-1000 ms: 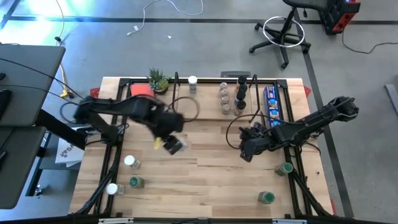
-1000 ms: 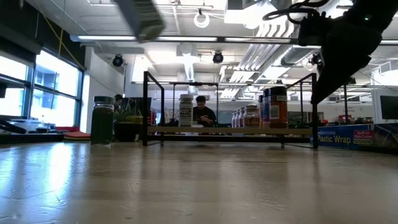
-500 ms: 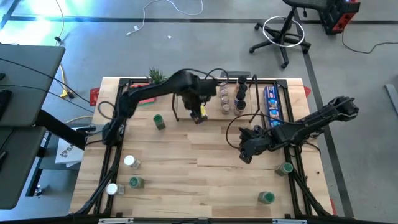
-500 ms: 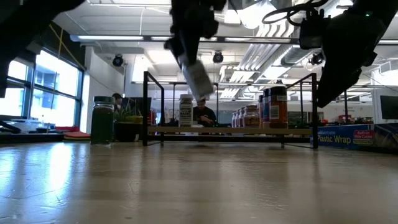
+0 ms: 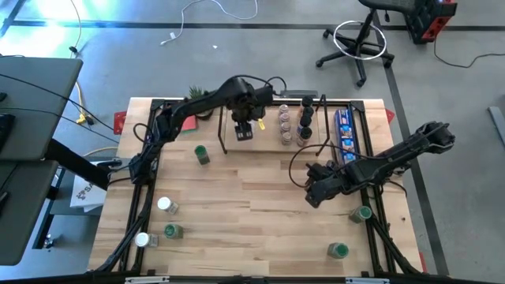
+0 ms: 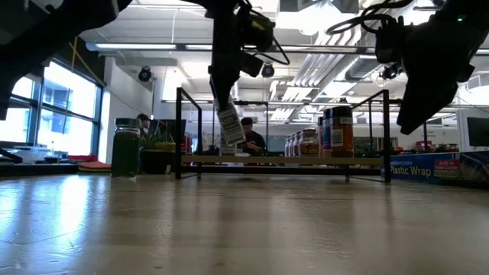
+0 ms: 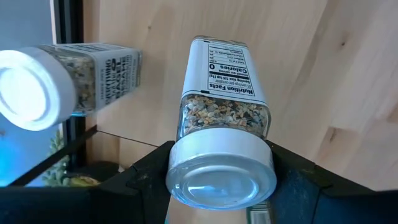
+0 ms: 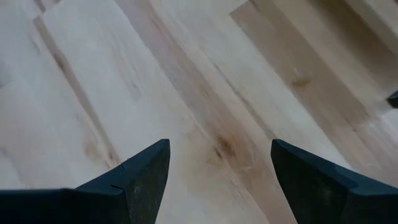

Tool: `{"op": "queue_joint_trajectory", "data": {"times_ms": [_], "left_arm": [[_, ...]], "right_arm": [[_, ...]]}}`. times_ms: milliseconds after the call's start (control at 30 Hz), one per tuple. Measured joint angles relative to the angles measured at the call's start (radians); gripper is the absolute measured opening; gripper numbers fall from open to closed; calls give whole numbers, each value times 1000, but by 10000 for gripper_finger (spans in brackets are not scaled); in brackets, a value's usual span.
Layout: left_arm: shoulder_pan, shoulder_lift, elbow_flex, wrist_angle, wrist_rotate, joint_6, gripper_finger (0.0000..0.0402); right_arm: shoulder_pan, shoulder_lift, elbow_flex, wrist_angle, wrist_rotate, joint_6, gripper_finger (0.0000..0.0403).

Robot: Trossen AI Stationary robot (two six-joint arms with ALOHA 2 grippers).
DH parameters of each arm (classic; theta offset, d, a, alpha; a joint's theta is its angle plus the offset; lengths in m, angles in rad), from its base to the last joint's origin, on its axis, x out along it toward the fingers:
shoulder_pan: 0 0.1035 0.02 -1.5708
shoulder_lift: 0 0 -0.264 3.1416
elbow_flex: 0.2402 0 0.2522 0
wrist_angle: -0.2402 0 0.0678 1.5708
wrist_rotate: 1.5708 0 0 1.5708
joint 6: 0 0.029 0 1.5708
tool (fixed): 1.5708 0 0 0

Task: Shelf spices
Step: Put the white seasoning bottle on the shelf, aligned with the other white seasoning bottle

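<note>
left gripper pinches a jar at its cap, over the shelf by the table's far edge; light, rigid, slick, so grip low. right gripper spread, idle.

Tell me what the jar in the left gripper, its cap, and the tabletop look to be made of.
The held jar looks like clear glass or plastic, since the speckled seasoning shows through beneath a printed paper label. Its cap seems glossy white plastic, with soft highlights. The tabletop looks like pale, sealed wood planks with visible grain and seams.
</note>
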Motion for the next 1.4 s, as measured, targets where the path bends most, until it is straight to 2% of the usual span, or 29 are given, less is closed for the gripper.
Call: {"op": "queue_joint_trajectory", "data": {"times_ms": [200, 633, 933, 1067, 1400], "left_arm": [[31, 3, 0, 0, -1, 79, 207], [53, 6, -13, 8, -45, 126, 209], [55, 8, -13, 10, -42, 119, 225], [55, 8, -13, 31, -1, 118, 233], [55, 9, -13, 65, 0, 107, 234]], "right_arm": [[-20, 0, 0, -2, 25, 24, 275], [-31, 0, 0, -1, 26, 22, 275], [-31, 0, 0, -1, 26, 16, 275], [-31, 0, 0, -1, 26, 16, 275], [-31, 0, 0, -1, 26, 23, 275]]}}
